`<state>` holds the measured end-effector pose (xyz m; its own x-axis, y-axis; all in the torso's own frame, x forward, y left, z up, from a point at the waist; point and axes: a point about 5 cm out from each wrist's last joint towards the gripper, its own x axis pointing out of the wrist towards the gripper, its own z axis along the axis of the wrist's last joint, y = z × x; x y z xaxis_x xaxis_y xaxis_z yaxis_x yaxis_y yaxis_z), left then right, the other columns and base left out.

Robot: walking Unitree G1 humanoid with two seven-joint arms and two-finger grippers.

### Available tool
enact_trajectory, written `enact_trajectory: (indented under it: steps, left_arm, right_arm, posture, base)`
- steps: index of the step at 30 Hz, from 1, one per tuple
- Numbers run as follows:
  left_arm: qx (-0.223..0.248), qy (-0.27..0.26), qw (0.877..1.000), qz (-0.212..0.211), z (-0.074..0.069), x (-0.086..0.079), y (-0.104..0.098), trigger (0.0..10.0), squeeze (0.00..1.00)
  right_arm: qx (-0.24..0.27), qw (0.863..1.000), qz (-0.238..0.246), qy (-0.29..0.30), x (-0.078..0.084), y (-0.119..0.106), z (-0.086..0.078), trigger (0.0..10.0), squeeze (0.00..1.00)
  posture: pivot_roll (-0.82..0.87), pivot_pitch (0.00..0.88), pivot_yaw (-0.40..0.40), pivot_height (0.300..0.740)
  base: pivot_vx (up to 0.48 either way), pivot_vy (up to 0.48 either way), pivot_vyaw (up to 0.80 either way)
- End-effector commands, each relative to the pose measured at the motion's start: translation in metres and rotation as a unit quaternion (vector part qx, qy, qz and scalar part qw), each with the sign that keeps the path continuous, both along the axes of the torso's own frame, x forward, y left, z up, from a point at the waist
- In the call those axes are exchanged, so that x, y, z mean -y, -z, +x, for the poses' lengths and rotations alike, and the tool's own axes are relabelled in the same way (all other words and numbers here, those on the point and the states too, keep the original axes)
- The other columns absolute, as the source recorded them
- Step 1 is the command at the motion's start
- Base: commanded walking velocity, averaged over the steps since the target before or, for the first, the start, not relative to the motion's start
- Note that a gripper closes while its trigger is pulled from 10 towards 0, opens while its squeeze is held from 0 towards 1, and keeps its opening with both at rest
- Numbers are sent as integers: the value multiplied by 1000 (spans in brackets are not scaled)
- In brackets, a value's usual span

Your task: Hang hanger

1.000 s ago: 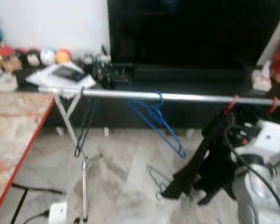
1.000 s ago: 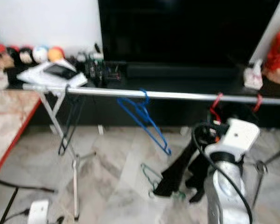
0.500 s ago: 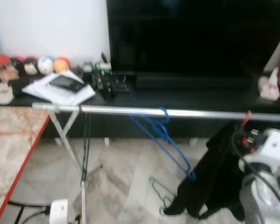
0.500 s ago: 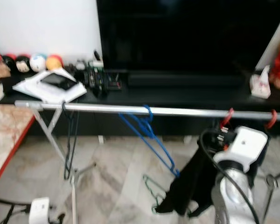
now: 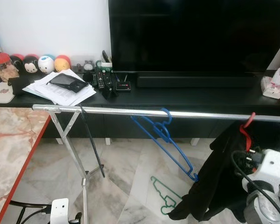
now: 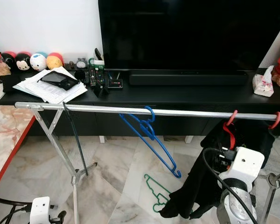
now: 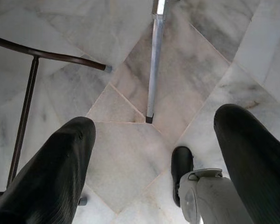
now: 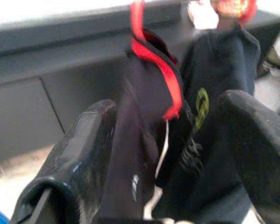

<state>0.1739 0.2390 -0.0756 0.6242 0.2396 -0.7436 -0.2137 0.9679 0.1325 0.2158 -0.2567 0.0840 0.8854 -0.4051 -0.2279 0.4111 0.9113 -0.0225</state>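
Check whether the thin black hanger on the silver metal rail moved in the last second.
Yes. The thin black hanger swung: lower end was left of the silver rack post, now right.

Evenly and brightly lit in both eye views, sharp throughout, with soft glare along the silver metal rail (image 6: 177, 112); blurred and out of focus in the right wrist view around the red plastic hanger (image 8: 155, 60).
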Motion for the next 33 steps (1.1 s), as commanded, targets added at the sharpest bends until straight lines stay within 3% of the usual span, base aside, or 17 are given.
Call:
enact_trajectory:
  steps: [1,10,14,33]
  left_arm:
    - [-13,-1,1000,0,-4,-1,2,10000,0]
    - [-20,10,1000,0,-6,0,3,10000,0]
    - [-19,9,1000,1,-7,-1,3,10000,0]
    - [-21,18,1000,1,-6,1,4,10000,0]
  right_arm:
    - [-14,1000,14,-5,3,5,4,10000,0]
    - [-57,998,27,-30,9,39,22,10000,0]
    - [-25,998,37,-49,3,32,27,10000,0]
    - [-6,997,21,-70,-2,36,28,10000,0]
  posture:
    - [-132,0,-30,740]
    - [-115,0,-29,740]
    - [-117,4,-27,740]
    - [-113,17,-22,740]
  base:
    - [0,0,0]
    - [0,0,0]
    - [0,0,0]
    - [0,0,0]
